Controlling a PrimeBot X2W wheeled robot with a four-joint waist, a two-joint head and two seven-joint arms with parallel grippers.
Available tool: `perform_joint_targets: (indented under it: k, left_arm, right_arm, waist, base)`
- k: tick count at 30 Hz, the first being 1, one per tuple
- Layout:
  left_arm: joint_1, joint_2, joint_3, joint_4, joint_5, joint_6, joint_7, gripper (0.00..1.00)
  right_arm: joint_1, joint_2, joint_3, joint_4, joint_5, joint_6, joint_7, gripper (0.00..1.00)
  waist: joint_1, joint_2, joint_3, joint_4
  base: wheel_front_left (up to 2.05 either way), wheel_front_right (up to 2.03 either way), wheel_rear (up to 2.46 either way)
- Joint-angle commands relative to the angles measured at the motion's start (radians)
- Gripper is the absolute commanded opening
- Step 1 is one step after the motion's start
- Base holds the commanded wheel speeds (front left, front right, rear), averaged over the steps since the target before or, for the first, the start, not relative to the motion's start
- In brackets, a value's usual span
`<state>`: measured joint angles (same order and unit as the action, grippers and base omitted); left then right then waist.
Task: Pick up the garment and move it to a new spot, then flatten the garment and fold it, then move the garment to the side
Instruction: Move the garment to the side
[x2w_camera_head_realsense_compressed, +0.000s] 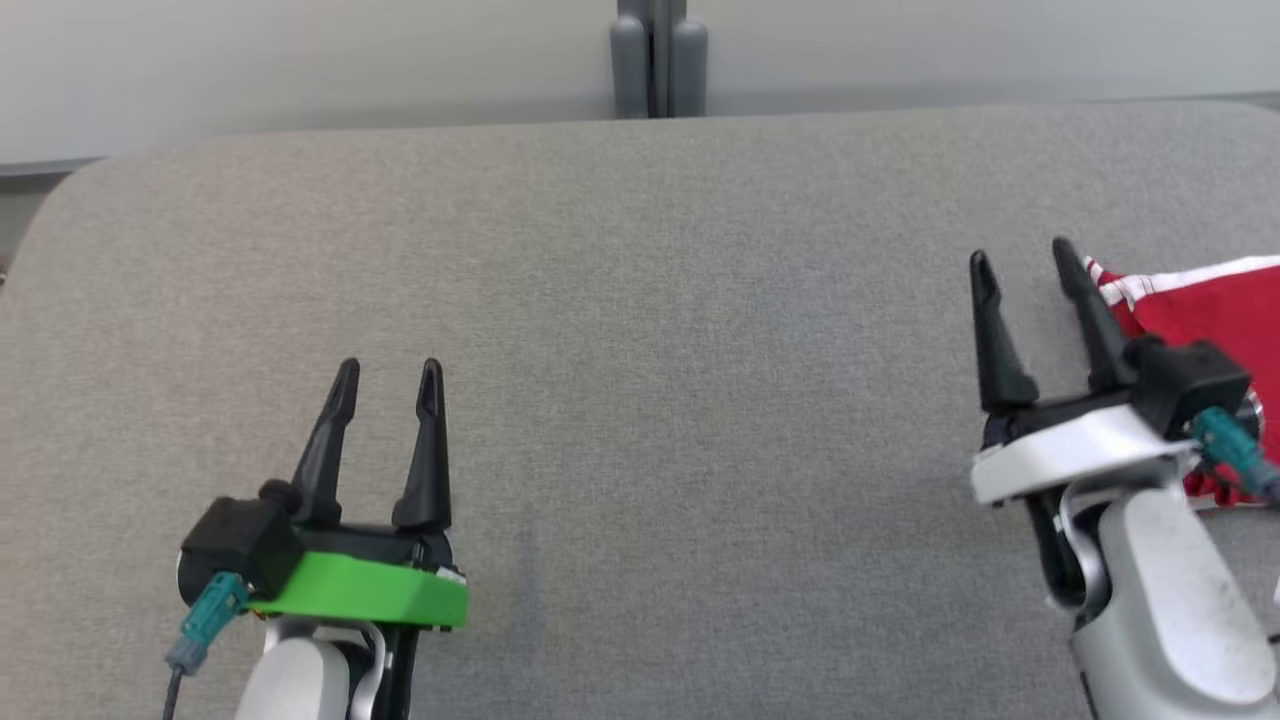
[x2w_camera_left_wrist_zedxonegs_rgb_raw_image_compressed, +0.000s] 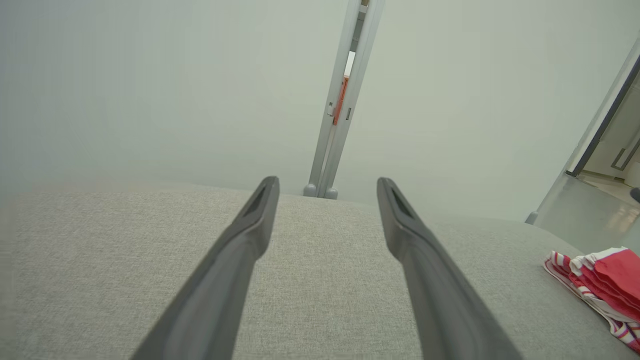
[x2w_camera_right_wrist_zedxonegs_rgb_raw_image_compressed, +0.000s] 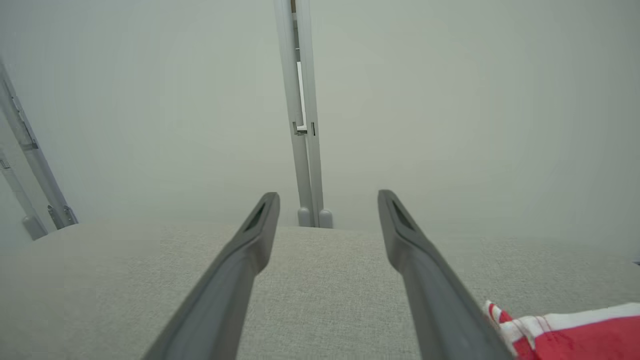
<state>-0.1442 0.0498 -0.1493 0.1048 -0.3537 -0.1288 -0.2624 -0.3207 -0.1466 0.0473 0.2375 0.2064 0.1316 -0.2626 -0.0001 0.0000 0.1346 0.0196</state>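
Right claw (x2w_camera_head_realsense_compressed: 1021, 252): two long dark fingers wide apart, nothing between them. Hangs over the right side of the desk (x2w_camera_head_realsense_compressed: 640, 350), with its fingers pointing at the far edge. Has a white wrist and a blue-green plug on its side.

Garment (x2w_camera_head_realsense_compressed: 1210, 305): red, with white stripes along the edge. Lies folded on the desk at the far right, just beside the right claw's outer finger. Hides partly behind that claw's wrist. Finger and cloth do not touch. Runs off the right edge of the head view. Looks like a small red and white stack from the left wrist, far off to the right.

Left claw (x2w_camera_head_realsense_compressed: 390, 368): fingers apart too, nothing between them. Hangs over the near left part of the desk, well apart from the garment and from the right claw. Has a bright green wrist and the same kind of blue-green plug.

Desk: soft gray cloth on top, round at the far corners.

Gray post (x2w_camera_head_realsense_compressed: 658, 60): stands just behind the far edge of the desk, near the middle, against a pale wall (x2w_camera_head_realsense_compressed: 300, 60).
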Motion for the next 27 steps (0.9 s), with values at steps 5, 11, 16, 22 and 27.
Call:
perform_joint_targets:
  k: [5, 11, 16, 22, 27]
  left_arm:
    - [0.054, 0.003, -0.001, 0.000, 0.009, 0.002, -0.003, 1.00]
    - [0.078, 0.002, -0.003, 0.015, 0.010, 0.024, -0.003, 1.00]
    - [0.076, 0.003, -0.006, 0.014, 0.010, 0.038, -0.003, 1.00]
    - [0.075, 0.003, 0.006, 0.005, 0.026, 0.049, -0.003, 1.00]
    - [0.087, 0.003, 0.007, 0.028, 0.030, 0.064, -0.002, 1.00]
  right_arm:
    - [0.117, 0.069, -0.034, -0.071, -0.011, -0.002, -0.002, 1.00]
    - [0.199, 0.095, -0.083, -0.131, -0.007, -0.002, -0.002, 1.00]
    - [0.218, 0.095, -0.067, -0.140, 0.020, -0.002, -0.002, 1.00]
    - [0.218, 0.095, -0.067, -0.141, 0.009, -0.002, -0.002, 1.00]
    - [0.215, 0.096, -0.065, -0.140, -0.002, -0.002, -0.003, 1.00]
  waist:
    - [0.0001, 0.0000, -0.059, 0.036]
    - [0.0001, 0.0000, -0.066, 0.034]
    - [0.0001, 0.0000, -0.068, 0.028]
    - [0.0001, 0.0000, -0.074, 0.024]
    - [0.0001, 0.0000, -0.074, 0.026]
  base:
    - [0.00, 0.00, 0.00]
    - [0.00, 0.00, 0.00]
    - [0.00, 0.00, 0.00]
    - [0.00, 0.00, 0.00]
    - [0.00, 0.00, 0.00]
